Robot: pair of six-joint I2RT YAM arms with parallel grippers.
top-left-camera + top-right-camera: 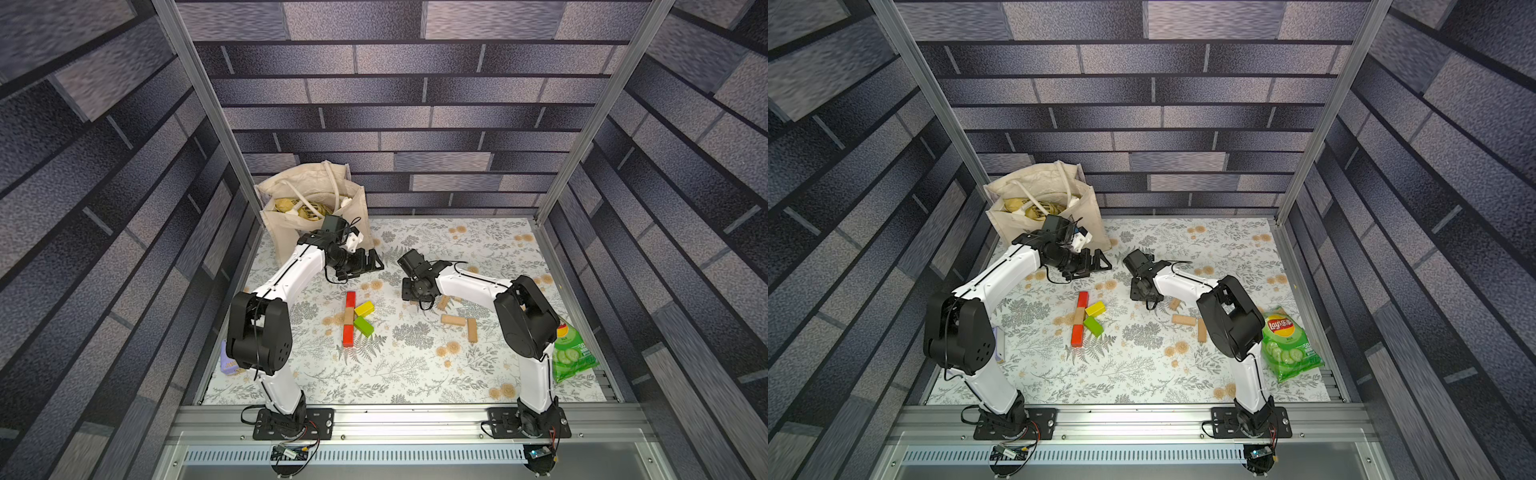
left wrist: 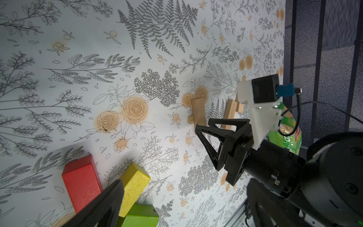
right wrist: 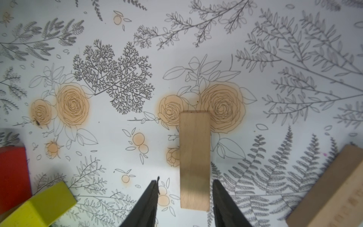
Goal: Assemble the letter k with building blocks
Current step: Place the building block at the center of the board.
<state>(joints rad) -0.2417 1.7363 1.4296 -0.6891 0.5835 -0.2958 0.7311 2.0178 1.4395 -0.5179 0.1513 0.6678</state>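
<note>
1. A tabletop (image 1: 415, 374) covered in a floral print is enclosed by walls printed with grey bricks and framed by aluminium posts.
2. At the centre of both top views a coloured letter k (image 1: 353, 318) is laid flat. Its spine is formed by an upper red block (image 1: 350, 298), a tan spine block (image 1: 348, 316) and a lower red block (image 1: 348, 336) set end to end. A yellow block (image 1: 364, 308) and a green block (image 1: 363, 326) are slanted off its middle toward the right.
3. To the right of the letter, loose tan blocks (image 1: 453, 319) are scattered on the print near the right arm, well apart from the figure.
4. The right gripper (image 3: 185, 181) is pointed down at the table. In the right wrist view its jaws are seen partly parted, set on either side of one end of a flat tan block (image 3: 194, 157). A clear gap is left between one finger (image 3: 149, 202) and the wood; the other finger is just beside it, and contact cannot be told.
5. The left gripper (image 1: 374, 262) is poised above the table, just beyond the top of the letter; its jaws are spread wide with nothing between them.
6. A canvas tote bag (image 1: 307, 208) is stood at the table's upper left corner; a green Lay's crisp bag (image 1: 1287, 345) is laid at the right edge; a purple pack (image 1: 228, 361) is partly hidden under the left arm.
</note>
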